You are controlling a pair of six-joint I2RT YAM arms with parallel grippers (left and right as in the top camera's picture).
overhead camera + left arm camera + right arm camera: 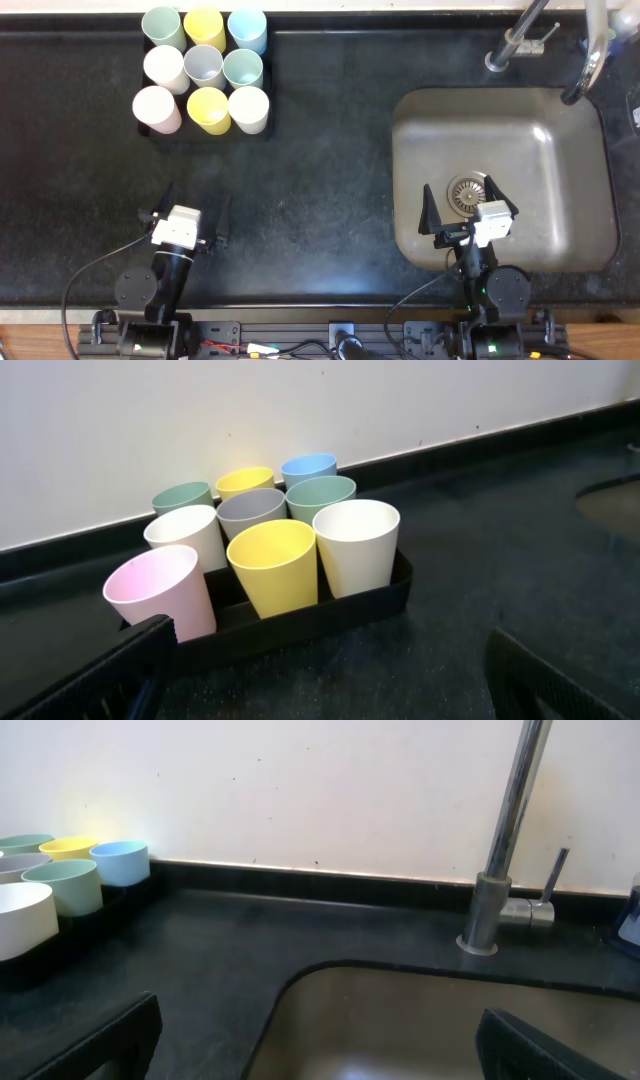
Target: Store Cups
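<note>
A black tray [262, 131] [370, 603] at the back left of the dark counter holds several upright cups in rows: pink [156, 108] [165, 590], yellow [208, 108] [277, 563], white [249, 108] [358, 545], grey [252, 512], green and blue [247, 29] [121, 861]. My left gripper [193, 215] [330, 675] stands open near the counter's front, well short of the tray, nothing between its fingers. My right gripper [465, 203] [320, 1040] is open over the sink's front part, also holding nothing.
A steel sink [580, 130] [400, 1020] takes up the right side, with a drain [466, 192] and a tap [520, 38] [505, 840] behind it. Bare counter [320, 180] lies between tray and sink. A wall runs along the back.
</note>
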